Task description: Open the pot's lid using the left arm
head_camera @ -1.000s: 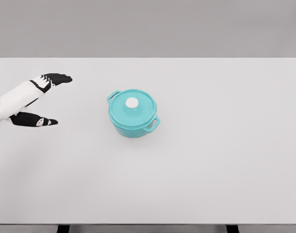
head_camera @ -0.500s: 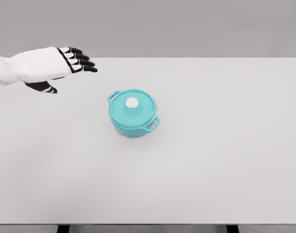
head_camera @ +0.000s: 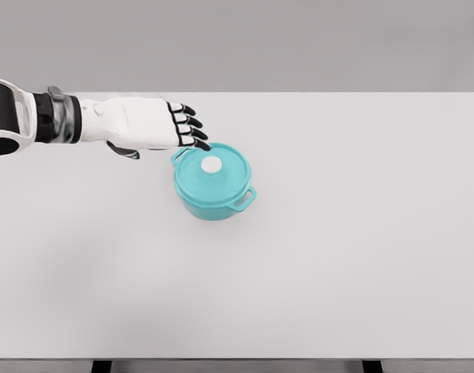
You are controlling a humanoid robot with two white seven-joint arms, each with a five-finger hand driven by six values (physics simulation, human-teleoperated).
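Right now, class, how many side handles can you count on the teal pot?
2: one handle at the pot's upper left, beside the left hand's fingertips; the other handle at its lower right.

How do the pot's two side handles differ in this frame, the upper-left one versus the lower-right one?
The upper-left handle sits on the pot's far side, right by the left hand's black fingertips; the lower-right handle faces the camera with nothing near it. The upper-left handle is partly overlapped by the fingers, while the lower-right handle shows in full. Both are teal loops matching the lid.
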